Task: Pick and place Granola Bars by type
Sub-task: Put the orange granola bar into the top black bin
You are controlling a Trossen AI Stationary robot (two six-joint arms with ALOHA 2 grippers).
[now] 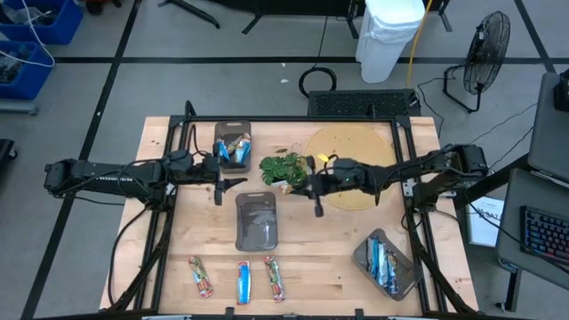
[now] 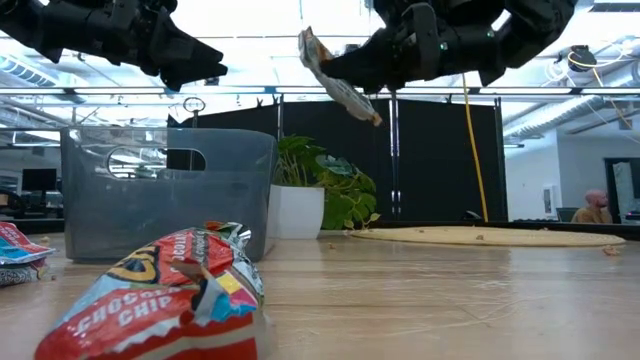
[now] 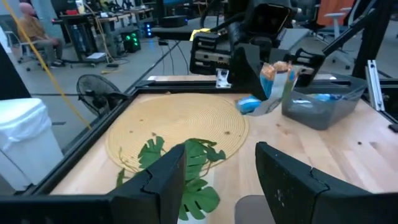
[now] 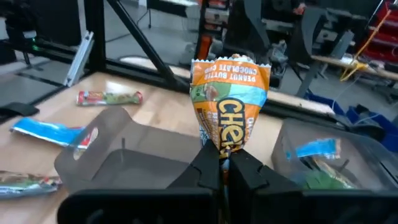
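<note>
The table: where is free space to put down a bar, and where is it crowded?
Free wood lies between the middle tray and the right front tray, and left of the middle tray. The round mat is mostly bare. It is crowded around the plant, where both grippers meet, and along the three front bars.

Three trays sit on the table (image 1: 356,289): the middle tray (image 1: 257,221) at centre, the far-left tray (image 1: 233,145) behind it holding bars, the near-right tray (image 1: 384,263) also holding bars. A plant (image 1: 284,168) stands between the far-left tray and a round mat (image 1: 356,151). Three loose bars (image 1: 242,281) lie along the near edge.
</note>
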